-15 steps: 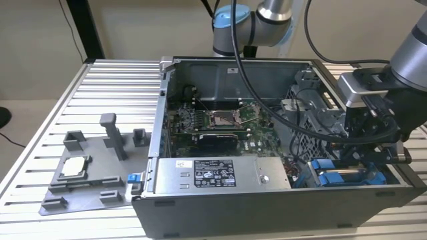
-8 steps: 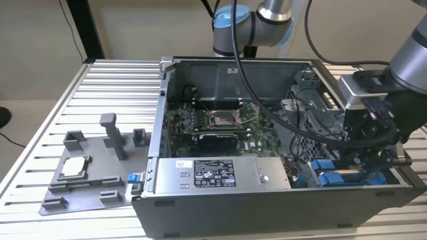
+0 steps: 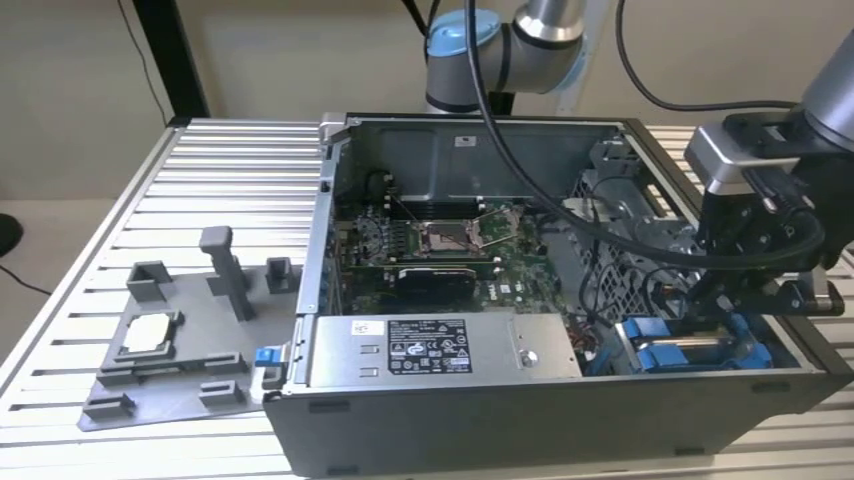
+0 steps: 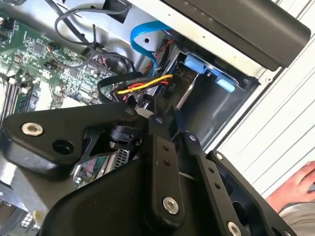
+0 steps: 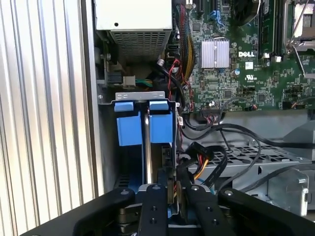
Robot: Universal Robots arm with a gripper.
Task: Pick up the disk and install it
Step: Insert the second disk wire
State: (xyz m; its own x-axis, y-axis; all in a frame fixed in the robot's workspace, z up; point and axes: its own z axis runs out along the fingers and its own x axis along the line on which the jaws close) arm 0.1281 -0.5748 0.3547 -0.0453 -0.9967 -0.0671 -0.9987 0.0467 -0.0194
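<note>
While the black gripper point(image 5: 170, 189) hangs low over the drive bay at the case's corner, on the exterior view's right, whether it is clamped or slack I cannot tell. The disk point(image 5: 161, 127), a flat silver-grey drive in a blue plastic carrier, looks to stand on edge in the bay in line with the gripper. A second blue carrier point(image 5: 129, 125) sits just beside it, and I cannot say for sure which of the two is the task's own. Judgement: insertion is under way or nearly done. To do it well, keep the carrier square to the silver sheet-metal bay bracket point(image 5: 138, 94). Press straight along the slot with no twist, and take it as seated when its blue end lies level with its neighbour. The bundle of yellow, red and black cables point(image 5: 202, 157) runs close beside the gripper, so the wrist should keep off it to avoid snagging. Beyond lies the green motherboard point(image 5: 246, 73), then the grey boxed power supply point(image 3: 427, 345). Both sit inside the dark open computer case point(image 3: 534, 420), which rests on a slatted aluminium table point(image 3: 214, 170). A grey plastic fixture point(image 3: 174, 340) lies well apart, on the exterior view's left. A person's hand point(image 4: 300, 182) rests outside the case in the second wrist view.
</note>
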